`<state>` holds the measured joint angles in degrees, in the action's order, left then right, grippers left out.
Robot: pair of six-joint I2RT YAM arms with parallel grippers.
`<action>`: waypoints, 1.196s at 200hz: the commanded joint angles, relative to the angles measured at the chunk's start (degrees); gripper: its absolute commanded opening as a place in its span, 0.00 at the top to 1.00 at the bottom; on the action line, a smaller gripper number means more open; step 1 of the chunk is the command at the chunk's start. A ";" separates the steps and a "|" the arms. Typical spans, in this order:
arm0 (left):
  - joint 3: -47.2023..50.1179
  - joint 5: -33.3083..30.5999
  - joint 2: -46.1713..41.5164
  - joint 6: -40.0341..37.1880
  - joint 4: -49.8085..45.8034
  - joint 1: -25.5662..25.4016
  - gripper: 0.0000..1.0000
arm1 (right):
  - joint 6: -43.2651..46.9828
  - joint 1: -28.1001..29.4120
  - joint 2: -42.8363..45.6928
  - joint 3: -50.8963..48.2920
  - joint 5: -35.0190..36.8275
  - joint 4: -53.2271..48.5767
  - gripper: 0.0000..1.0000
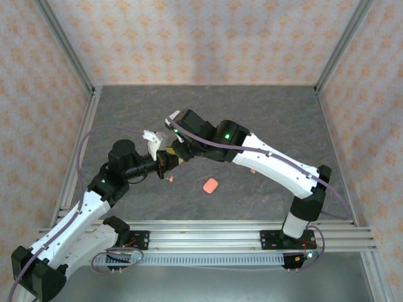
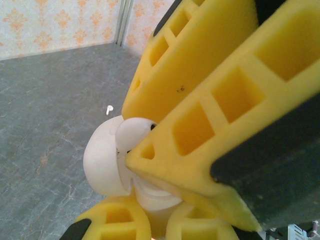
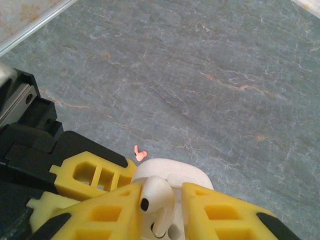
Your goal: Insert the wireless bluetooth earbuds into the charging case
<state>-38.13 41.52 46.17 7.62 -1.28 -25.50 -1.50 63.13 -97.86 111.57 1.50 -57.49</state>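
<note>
Left arm (image 1: 82, 214) reached toward 1 o'clock, left gripper (image 2: 150, 212) clamped on white case (image 2: 102, 160), right arm (image 1: 277, 167) stretched toward 10 o'clock, right gripper (image 3: 160, 200) fingers slightly parted.

I count two cases, the white case (image 1: 151, 141) and a coral-pink case (image 1: 210, 185) to its right, two whitish earbuds (image 3: 155, 200) (image 2: 109, 109) close by it, and two coral-pink earbuds (image 1: 169, 178) (image 1: 252, 170), one just in front of it and one off to its right.

Even, diffuse overhead light keeps the grey worktop (image 1: 252, 113) bright. The arms (image 1: 271, 160) cast only soft, faint shadows beneath them. In the wrist views the close yellow end effector fingers (image 2: 210, 115) look slightly blurred, while the worktop behind stays sharp.
</note>
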 commanded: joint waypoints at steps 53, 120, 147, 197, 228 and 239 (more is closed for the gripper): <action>-3.00 -0.38 -1.13 -0.03 4.04 -0.60 1.00 | -3.72 -0.21 2.37 -0.98 -0.01 -2.45 0.72; -3.27 -0.56 -1.17 0.03 3.96 -1.13 1.00 | -5.52 -0.27 4.19 -1.44 -1.08 -0.80 0.62; -3.61 -0.65 -1.09 -0.14 3.74 -1.37 1.00 | -6.26 -0.35 4.99 -1.53 -1.97 0.17 0.61; -3.83 -0.74 -1.07 -0.37 3.30 -1.65 1.00 | -7.86 -0.56 6.69 -1.61 -3.48 1.43 0.60; -4.05 -0.73 -1.03 -0.48 3.12 -1.84 1.00 | -8.54 -0.97 8.17 -2.75 -3.94 2.78 0.59; -4.22 -0.74 -1.08 -0.43 3.04 -1.97 1.00 | -8.83 -1.20 8.46 -3.00 -4.13 2.91 0.59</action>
<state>-39.81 41.32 46.11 7.60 -0.51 -26.98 -8.86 62.67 -92.01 109.34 -2.07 -56.40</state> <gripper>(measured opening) 0.079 0.412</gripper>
